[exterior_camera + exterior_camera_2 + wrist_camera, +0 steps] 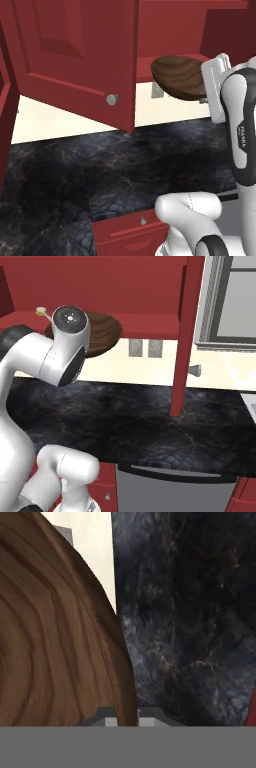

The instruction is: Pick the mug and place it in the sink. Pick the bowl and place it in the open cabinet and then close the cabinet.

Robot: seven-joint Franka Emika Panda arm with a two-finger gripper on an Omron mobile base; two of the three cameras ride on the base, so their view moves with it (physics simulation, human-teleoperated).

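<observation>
While raised over the dark tabletop (100, 170), the hand (123, 719) pinches the bowl (181, 76) by its rim; wooden, stiff, probably light, likely to tilt in so thin a grip. Beyond: cabinet (75, 55), door open, shelf level with bowl.

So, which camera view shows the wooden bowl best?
The left base view: the bowl shows almost whole, raised at the open cabinet. In the right base view the arm covers part of it. The hand view gives a close piece of its grain.
</observation>
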